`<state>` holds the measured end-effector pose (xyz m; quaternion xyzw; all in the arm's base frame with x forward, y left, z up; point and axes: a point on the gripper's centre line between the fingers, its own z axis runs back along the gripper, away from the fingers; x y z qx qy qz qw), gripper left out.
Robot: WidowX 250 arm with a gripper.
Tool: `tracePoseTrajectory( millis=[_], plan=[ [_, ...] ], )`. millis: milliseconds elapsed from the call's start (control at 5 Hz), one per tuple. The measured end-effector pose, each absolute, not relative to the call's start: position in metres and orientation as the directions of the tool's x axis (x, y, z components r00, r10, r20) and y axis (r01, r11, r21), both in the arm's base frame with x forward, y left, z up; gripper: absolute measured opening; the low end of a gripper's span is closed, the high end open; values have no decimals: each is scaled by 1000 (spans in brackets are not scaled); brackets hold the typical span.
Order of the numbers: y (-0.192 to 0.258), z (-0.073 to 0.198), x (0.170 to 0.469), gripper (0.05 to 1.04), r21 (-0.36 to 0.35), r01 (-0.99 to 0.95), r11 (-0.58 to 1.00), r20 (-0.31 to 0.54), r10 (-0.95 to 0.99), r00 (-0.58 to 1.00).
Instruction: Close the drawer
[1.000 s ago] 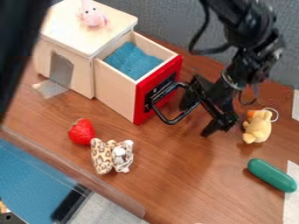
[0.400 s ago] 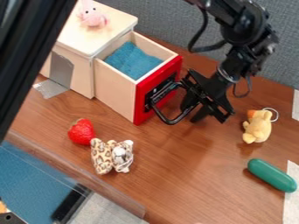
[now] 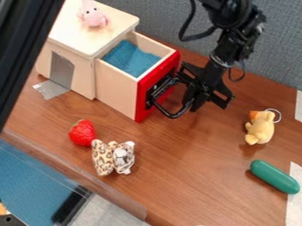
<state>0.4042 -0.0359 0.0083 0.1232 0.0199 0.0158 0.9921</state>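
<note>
At the near right, a green capsule-shaped object point(image 3: 275, 177) is seen; at left, a leopard-print toy point(image 3: 103, 159) is placed beside a strawberry point(image 3: 82, 133). Beyond, the gripper point(image 3: 189, 93) is positioned at the handle point(image 3: 172, 115) of the partly open drawer point(image 3: 117, 90); it is clenched. The wooden box point(image 3: 88, 39) is topped by a pink toy point(image 3: 94, 18).

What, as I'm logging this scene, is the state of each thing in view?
Drawer: open, blue cloth inside
End effector: at drawer handle
Pink toy: resting on wooden box
Strawberry: resting on table
Leopard-print toy: lying on table
Yellow toy: lying on table
Green object: lying on its side
</note>
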Motion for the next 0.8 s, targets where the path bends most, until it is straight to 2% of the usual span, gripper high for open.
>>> tracePoseTrajectory(
  millis=[800],
  plan=[
    [18, 3, 396, 131, 375, -110, 921, -46, 137, 990]
  ],
)
